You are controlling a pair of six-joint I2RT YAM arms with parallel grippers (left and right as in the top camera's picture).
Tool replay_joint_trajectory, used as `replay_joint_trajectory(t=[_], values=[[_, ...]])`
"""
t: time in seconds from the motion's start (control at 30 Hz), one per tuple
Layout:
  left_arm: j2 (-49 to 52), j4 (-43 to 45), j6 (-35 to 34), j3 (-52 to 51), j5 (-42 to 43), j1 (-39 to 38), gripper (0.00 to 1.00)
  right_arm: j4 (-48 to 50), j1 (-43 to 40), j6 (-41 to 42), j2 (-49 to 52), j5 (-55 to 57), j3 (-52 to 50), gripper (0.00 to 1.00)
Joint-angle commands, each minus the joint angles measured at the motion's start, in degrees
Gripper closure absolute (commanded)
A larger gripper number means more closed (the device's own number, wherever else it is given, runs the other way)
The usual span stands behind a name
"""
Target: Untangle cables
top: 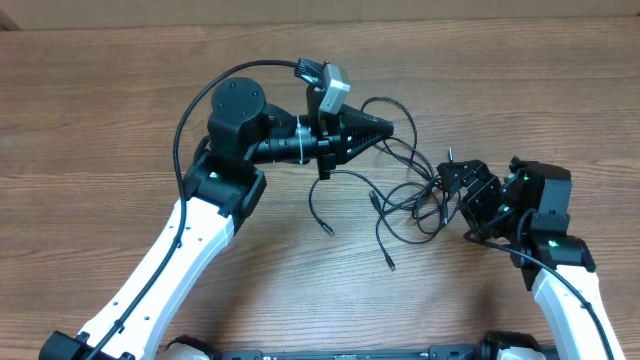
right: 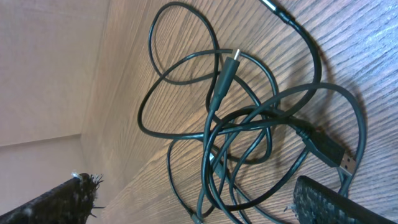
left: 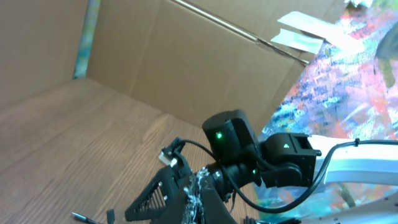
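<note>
sprawling tangled cables (right: 219, 87) just beside open right claw (top: 458, 192), perhaps touching it

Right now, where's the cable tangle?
Overhead: the cables lie right of centre on the table, between the left gripper and the open right gripper, nearer the right one.

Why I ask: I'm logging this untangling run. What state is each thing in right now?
cables: tangled in overlapping loops, lying on the table, plug ends free.
left end effector: shut, tip high above the table; I cannot tell whether it pinches a strand.
right end effector: open, facing the tangle, holding nothing.
</note>
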Motion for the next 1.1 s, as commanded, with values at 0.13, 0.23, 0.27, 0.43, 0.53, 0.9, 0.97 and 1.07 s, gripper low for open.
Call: replay_joint_trajectory(t=[0.13, 0.23, 0.27, 0.43, 0.53, 0.9, 0.97, 1.07], values=[[-0.8, -12.5, 7.5, 1.0, -4.5, -0.3, 0.96, 0.7, -0.1, -2.2, 0.0, -1.1, 0.1, 0.03], [-0.5, -20.0, 14.3, 1.0, -5.0, -1.1, 0.91, 2.0, -0.1, -2.3, 0.0, -0.7, 0.1, 0.0], [-0.3, -22.7, 16.6, 1.0, -5.6, -1.6, 0.87, 2.9, -0.1, -2.0, 0.0, -0.5, 0.1, 0.0], [1.5, -33.2, 23.2, 1.0, -11.2, -4.8, 0.76, 8.0, -0.1, 3.7, 0.0, 2.0, 0.1, 0.0], [3.4, -34.0, 23.9, 1.0, -12.9, -7.2, 0.55, 10.1, -0.1, 7.7, 0.0, 3.2, 0.1, 0.0], [14.9, -30.8, 21.6, 1.0, -24.3, -14.9, 0.34, 12.3, -1.4, 12.6, 0.0, 3.2, 0.1, 0.0], [16.8, -29.9, 20.5, 1.0, -28.7, -15.5, 0.32, 12.3, -2.5, 15.0, 0.0, 3.1, 0.1, 0.0], [20.2, -26.8, 19.3, 1.0, -29.4, -16.2, 0.28, 12.6, -4.1, 16.6, 0.0, 2.2, 0.1, 0.0]])
